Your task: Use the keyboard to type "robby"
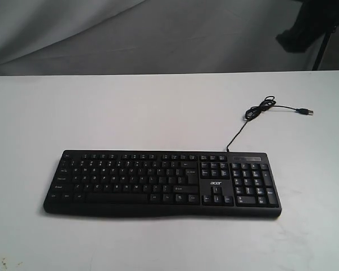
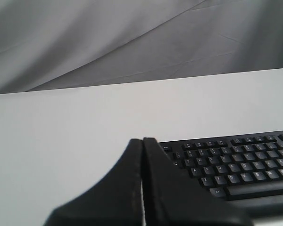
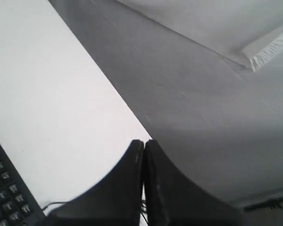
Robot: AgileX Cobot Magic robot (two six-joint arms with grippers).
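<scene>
**Black keyboard, one of it, sitting on a white table**

Black plastic, full-size, number pad and all: there's exactly one keyboard here. It lies flat on the white table, towards the near edge and roughly in the middle, with its long side running left to right. There's a small white "acer" logo between the main keys and the number pad.

One thin black cable comes out of the back edge, is gathered into a small bundle of loops further back on the table and ends in one USB plug, lying loose on the tabletop.

Two grippers, each seen only from its own wrist camera. The left gripper has its two black fingers pressed together, with the keyboard's left end just past them. The right gripper looks the same, both fingers closed against each other, with a corner of the keyboard and a bit of cable off to the side. The right one hangs well above the table; can't tell how high the left one hangs.

Grey cloth hangs behind the table.
</scene>
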